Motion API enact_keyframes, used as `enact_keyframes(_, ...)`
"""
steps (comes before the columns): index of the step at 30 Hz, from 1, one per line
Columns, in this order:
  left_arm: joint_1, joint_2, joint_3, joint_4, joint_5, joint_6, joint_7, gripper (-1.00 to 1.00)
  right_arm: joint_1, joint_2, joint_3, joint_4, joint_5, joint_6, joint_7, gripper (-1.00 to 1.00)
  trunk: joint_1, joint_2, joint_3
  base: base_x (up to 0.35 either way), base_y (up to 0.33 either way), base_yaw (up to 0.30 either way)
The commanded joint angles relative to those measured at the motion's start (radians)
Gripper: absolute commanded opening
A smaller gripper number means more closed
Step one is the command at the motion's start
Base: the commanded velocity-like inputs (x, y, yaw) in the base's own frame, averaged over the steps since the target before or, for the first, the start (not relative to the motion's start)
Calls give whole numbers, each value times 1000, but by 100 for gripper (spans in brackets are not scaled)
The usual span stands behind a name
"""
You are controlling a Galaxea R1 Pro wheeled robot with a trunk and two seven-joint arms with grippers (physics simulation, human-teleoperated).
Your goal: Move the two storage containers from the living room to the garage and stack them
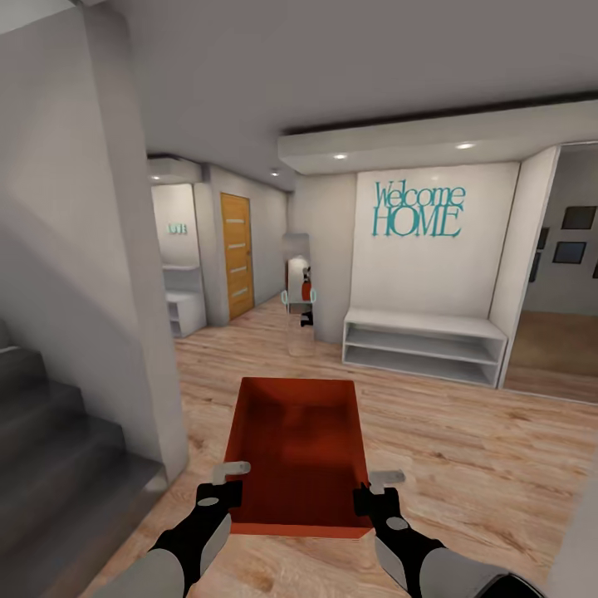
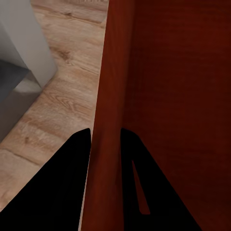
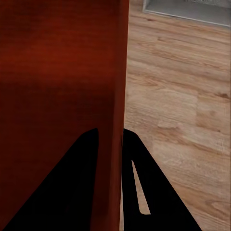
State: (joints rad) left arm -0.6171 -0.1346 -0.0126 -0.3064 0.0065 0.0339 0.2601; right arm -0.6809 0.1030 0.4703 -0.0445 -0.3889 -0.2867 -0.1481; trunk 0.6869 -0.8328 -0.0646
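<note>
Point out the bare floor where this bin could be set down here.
The bin hangs between the left end effector and the right end effector. Bare wood floor runs ahead of it to the white shelf and on toward the wooden door. It is tight by the stairs and grey pillar.

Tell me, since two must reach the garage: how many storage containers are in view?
1. The storage container is carried above the wood floor, left gripper and right gripper pinching its side walls. A second may be elsewhere.
</note>
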Motion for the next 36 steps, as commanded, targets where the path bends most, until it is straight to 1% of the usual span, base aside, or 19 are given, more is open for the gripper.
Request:
enact_keyframes(1,-1,7,25,-32,-19,4,8,-100,0,0,-8,2,-10,-2,1,-100,1,-1,-2,322,0,0)
enact_keyframes(36,-1,7,25,-33,-19,3,8,-100,0,0,-8,2,-10,-2,2,-100,1,-1,-2,322,0,0)
